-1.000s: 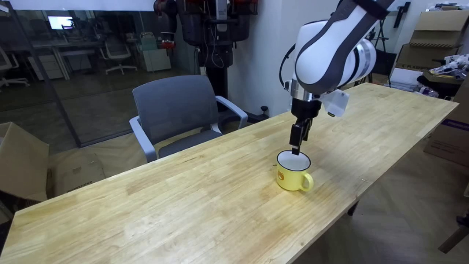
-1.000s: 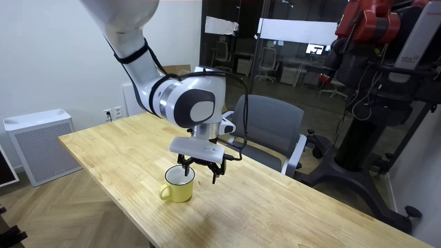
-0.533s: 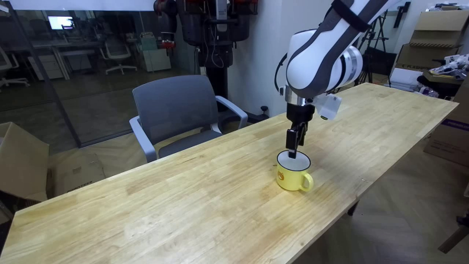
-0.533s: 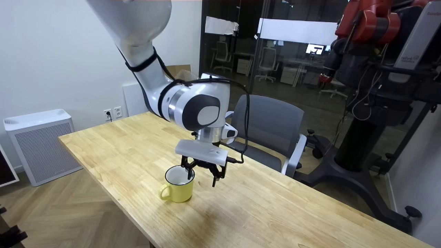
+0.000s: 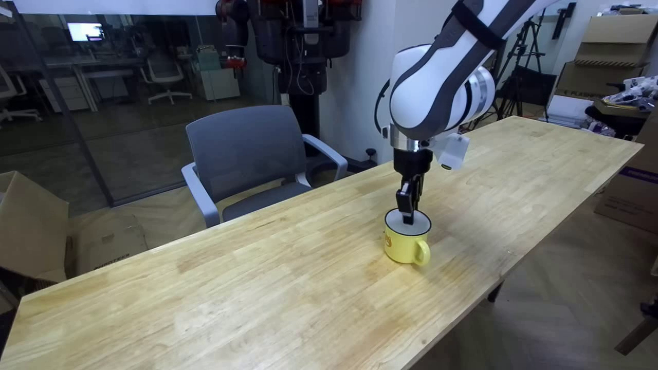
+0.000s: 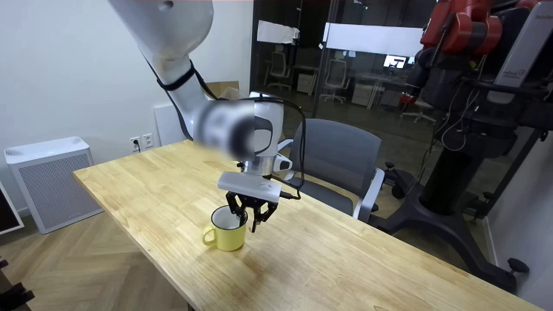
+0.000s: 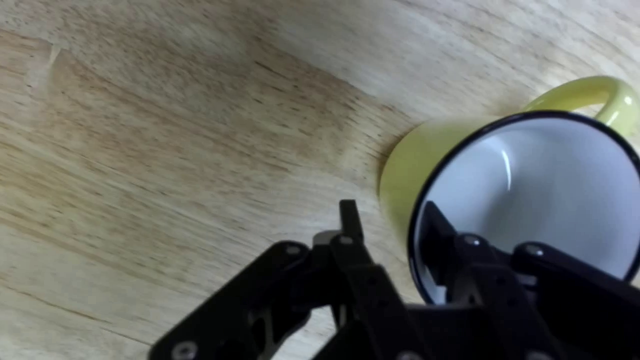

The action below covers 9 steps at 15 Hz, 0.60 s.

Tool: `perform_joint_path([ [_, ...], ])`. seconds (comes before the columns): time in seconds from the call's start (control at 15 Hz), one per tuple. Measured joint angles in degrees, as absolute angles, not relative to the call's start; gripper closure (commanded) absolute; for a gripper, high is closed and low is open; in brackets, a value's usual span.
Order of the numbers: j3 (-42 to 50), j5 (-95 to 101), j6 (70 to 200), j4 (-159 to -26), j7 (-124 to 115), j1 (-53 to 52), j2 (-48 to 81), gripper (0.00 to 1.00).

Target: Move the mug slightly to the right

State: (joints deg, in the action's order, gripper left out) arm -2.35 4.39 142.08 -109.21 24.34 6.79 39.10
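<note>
The yellow mug (image 5: 403,249) stands upright on the wooden table, its white inside and dark rim facing up. In an exterior view the mug (image 6: 231,239) has its handle towards the table's near left edge. My gripper (image 7: 392,212) points down over the mug's wall with its jaws partly closed. One finger (image 7: 437,245) is inside the mug, against or very near its inner wall. Outside, the other finger (image 7: 351,220) is apart from the mug, with bare wood showing in the gap. Whether the mug's base is fully flat on the table I cannot tell.
The long wooden table (image 5: 231,298) spreads out around the mug. A grey office chair (image 5: 241,149) is pushed up to its far side. Behind it stands a red and black robot (image 6: 460,39). A white box-shaped appliance (image 6: 52,181) stands on the floor beyond the table's end.
My gripper has lowered, its inside finger going deeper into the mug, and the jaws have narrowed. During the last half second the mug has shifted slightly towards the outer finger, its handle turning a little.
</note>
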Motion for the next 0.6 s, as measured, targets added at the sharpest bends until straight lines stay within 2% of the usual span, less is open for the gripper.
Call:
perform_joint_path([
  [0.2,-2.1,5.4,141.6,-108.8,23.6,5.7,39.3,1.00],
  [0.27,-1.9,5.8,141.2,-108.8,23.5,5.4,39.3,0.89],
  [0.53,-1.8,6.8,140.4,-108.3,23.4,4.9,39.4,0.89],
  [0.6,-1.8,6.8,140.3,-108.2,23.4,4.9,39.4,0.97],
])
